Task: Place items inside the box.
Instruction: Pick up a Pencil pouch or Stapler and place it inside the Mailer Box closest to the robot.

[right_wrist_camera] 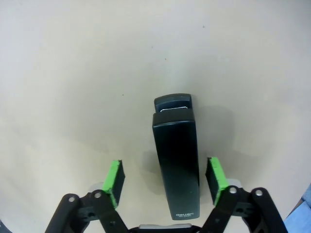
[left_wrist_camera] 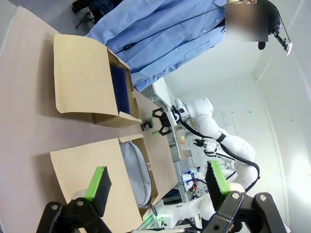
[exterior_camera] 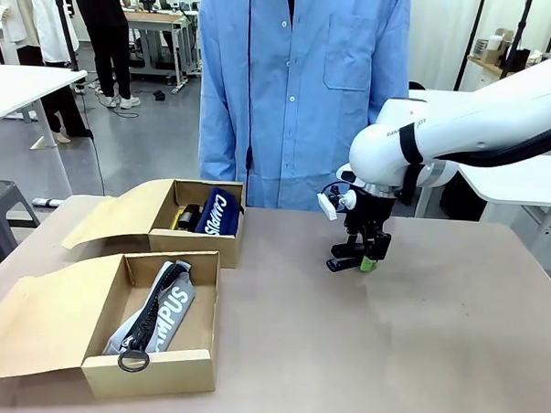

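Here the right end effector (right_wrist_camera: pixel 166 175) stands wide around a black stapler (right_wrist_camera: pixel 176 160) on the worktop (right_wrist_camera: pixel 73 73), one green pad (right_wrist_camera: pixel 115 180) on each side, not touching it; the stapler's small white brand print is readable. A grey pouch (exterior_camera: pixel 166 307) lettered "CAMPUS" lies in the near box (exterior_camera: pixel 149 373), a navy pouch (exterior_camera: pixel 218 213), also "CAMPUS", in the far box (exterior_camera: pixel 196 245). The left end effector (left_wrist_camera: pixel 158 180) is wide, empty.

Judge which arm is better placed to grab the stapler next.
Right. The right hand, open, straddles the black stapler on the table. The left hand is open too, but far from it.
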Robot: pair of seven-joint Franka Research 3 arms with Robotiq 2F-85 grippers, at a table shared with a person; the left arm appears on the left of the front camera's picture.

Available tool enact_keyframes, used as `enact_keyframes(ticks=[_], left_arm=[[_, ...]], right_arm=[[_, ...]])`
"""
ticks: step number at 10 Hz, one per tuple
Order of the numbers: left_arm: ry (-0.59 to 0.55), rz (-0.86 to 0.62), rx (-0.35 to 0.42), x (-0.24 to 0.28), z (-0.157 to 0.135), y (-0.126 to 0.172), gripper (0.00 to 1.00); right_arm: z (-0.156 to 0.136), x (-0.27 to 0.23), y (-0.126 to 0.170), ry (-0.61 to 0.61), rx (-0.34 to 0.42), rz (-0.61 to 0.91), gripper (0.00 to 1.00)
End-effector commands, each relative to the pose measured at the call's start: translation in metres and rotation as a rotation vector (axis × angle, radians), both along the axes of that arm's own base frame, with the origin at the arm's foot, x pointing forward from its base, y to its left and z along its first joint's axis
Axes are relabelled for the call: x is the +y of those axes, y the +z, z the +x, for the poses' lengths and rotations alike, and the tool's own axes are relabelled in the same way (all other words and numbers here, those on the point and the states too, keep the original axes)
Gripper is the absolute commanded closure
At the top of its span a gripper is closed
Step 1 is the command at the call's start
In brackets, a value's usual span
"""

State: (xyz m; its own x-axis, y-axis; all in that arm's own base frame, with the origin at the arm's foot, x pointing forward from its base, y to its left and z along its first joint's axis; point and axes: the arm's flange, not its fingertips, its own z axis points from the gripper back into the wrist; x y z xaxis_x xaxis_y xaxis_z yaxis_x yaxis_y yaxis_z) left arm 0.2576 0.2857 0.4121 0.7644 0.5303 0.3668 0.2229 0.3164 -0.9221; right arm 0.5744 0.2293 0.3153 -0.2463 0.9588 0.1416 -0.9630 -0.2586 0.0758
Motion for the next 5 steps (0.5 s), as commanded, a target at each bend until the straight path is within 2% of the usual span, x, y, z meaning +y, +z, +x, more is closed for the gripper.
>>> enact_keyframes(ticks=[1,2,3,5], left_arm=[[0.002,-0.005,-0.032,-0.0013,0.0,0.0019,0.0],[0.002,-0.005,-0.032,-0.0013,0.0,0.0019,0.0],[0.002,-0.005,-0.032,-0.0013,0.0,0.0019,0.0],[0.002,-0.005,-0.032,-0.0013,0.0,0.0019,0.0]], right_arm=[[0.0053,0.0049,0.0055,-0.012,0.017,-0.02,1.0],[0.0058,0.0048,0.0052,-0.013,0.021,-0.022,0.62],[0.0059,0.0053,0.0054,-0.013,0.024,-0.02,1.0],[0.0066,0.0059,0.0055,-0.02,0.028,-0.039,1.0]])
